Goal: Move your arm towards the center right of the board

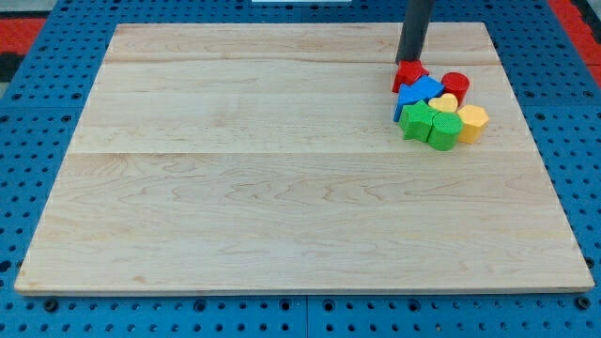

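Observation:
My tip (408, 62) stands near the view's top right, touching the top edge of a red block (409, 74). That block heads a tight cluster of blocks just below the tip. In the cluster are a blue triangular block (419, 91), a red cylinder (455, 84), a yellow heart-like block (445, 103), a yellow block (472, 121), and two green blocks (416, 120) (444, 130). The cluster sits in the upper right part of the wooden board (282, 188).
The board lies on a blue pegboard table (38, 113) with a grid of holes. A red area shows in the view's top left corner (19, 19) and top right corner (577, 19).

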Motion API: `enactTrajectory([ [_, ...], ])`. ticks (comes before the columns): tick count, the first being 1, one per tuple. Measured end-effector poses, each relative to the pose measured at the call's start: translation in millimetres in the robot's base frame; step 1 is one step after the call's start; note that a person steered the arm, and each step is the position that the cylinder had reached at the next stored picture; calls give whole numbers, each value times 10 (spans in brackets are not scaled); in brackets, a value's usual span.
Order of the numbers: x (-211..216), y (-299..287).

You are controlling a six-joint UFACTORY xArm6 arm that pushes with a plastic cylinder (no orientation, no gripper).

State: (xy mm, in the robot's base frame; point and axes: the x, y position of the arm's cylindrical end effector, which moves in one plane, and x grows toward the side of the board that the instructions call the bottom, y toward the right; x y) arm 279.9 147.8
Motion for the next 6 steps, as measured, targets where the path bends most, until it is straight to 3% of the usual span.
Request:
enactTrajectory([
  [2, -228, 139],
  [3, -23, 1024],
  [4, 435, 1806],
  [5, 1192, 1879],
  [6, 1554, 1407],
])
